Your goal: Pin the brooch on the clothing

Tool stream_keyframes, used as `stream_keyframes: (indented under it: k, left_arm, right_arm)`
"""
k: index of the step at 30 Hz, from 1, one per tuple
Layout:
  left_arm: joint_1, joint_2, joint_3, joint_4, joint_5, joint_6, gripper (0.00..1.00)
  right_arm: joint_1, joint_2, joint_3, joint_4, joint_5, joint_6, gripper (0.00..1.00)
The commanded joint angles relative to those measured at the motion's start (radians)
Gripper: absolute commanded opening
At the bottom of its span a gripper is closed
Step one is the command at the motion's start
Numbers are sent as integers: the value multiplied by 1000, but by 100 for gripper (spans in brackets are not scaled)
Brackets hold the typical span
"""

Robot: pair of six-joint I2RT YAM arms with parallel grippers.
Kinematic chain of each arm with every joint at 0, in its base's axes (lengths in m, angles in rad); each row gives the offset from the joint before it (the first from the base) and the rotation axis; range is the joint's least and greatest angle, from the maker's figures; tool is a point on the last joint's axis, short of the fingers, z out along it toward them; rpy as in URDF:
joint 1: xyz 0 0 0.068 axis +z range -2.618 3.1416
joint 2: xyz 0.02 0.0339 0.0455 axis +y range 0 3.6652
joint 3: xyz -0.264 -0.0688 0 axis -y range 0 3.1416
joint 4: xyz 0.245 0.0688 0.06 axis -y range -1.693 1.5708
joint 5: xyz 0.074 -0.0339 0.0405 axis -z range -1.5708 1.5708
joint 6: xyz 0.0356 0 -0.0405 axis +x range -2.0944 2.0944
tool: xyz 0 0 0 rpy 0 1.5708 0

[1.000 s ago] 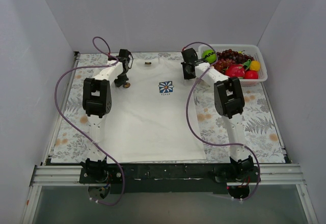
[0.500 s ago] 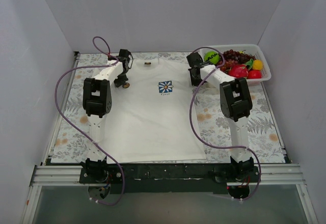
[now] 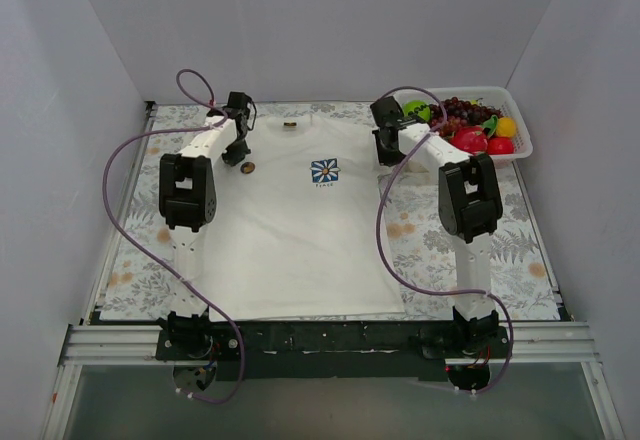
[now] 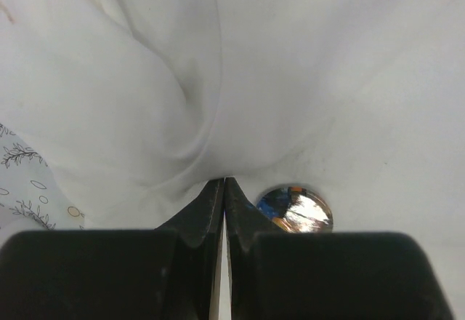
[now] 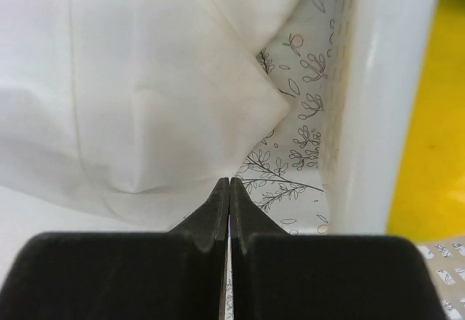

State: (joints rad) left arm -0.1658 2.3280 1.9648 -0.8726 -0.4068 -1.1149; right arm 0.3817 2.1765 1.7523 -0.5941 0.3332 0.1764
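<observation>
A white basket [image 3: 480, 91] of fruit — grapes [image 3: 462, 112], red and yellow pieces — sits on the floral tablecloth [image 3: 510, 250].

Bright, even light is cast from above; shadows are faint. In the wrist views the clothing [image 4: 290, 80] is nearly washed out, glare is borne by the brooch [image 4: 294, 209], and the near foreground is blurred.

Top camera looks down from behind; wrist cameras closely face the T-shirt [image 3: 290, 230].
</observation>
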Motion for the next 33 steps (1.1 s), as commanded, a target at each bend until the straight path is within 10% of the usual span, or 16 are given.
stream_keyframes:
  k: [1, 18, 33]
  left_arm:
    - [-23, -156, -9, 58, 81, 29, 0]
    - [-377, -538, -619, 323, 581, -91, 0]
    - [-534, -544, -897, 379, 576, -172, 0]
  right_arm:
    - [0, -98, 61, 66, -33, -17, 1]
    - [25, 140, 153, -22, 102, -89, 1]
    - [42, 169, 101, -203, 207, -103, 1]
